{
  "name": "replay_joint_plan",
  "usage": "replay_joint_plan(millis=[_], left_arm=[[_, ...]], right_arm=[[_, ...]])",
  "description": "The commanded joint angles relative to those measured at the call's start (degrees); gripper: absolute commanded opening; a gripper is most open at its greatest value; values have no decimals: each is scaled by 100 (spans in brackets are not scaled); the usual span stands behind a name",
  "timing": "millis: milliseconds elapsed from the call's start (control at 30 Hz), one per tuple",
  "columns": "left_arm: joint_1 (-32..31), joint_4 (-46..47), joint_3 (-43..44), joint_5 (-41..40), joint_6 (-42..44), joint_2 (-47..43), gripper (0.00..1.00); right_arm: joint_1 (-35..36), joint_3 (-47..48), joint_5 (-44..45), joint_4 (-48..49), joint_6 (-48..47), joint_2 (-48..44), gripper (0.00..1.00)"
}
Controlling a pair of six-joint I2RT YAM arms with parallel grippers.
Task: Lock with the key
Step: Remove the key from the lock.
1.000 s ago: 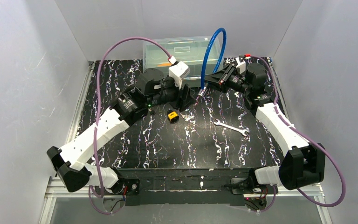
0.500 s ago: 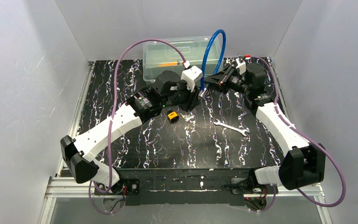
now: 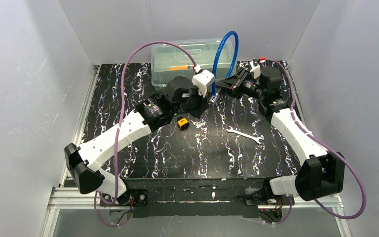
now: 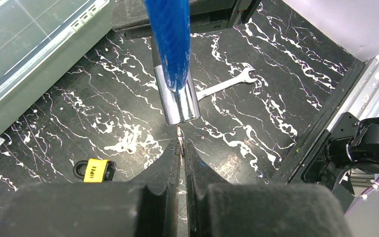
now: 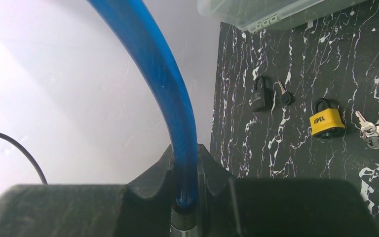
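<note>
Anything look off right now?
No: the left gripper is shut just off the metal tip of the cable, holding a thin key, while other keys lie on the table beside the yellow padlock.

The black, white-veined table carries a yellow padlock, a key bunch just beside it, a wrench and a clear box.

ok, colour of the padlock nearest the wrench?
Yellow padlock with black shackle; right wrist view shows it best.

The yellow padlock reads roughly "OPEL".
</note>
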Motion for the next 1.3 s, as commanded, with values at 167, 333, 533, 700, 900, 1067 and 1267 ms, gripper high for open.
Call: replay_joint_plan(millis=[167, 333, 533, 700, 900, 1067, 1267], left_arm=[[-365, -258, -406, -346, -221, -271, 0], [-508, -308, -555, -363, -256, -345, 0], [-549, -335, -611, -340, -294, -400, 0], [-558, -406, -642, -227, -427, -470, 0], [-714, -466, -1029, -77, -452, -512, 0], [-730, -430, -1222, -67, -541, -623, 0], [-77, -288, -1180, 888, -759, -933, 0]], right_arm=[[-203, 584, 190, 359, 19, -44, 1], [-297, 648, 247, 368, 14, -5, 1], [-370, 633, 258, 384, -19, 1, 1], [-435, 643, 301, 381, -88, 4, 1], [-584, 820, 481, 478, -162, 118, 1], [-668, 949, 388, 304, -569, 157, 1], [-710, 1211, 101, -1399, -3160, 196, 1]])
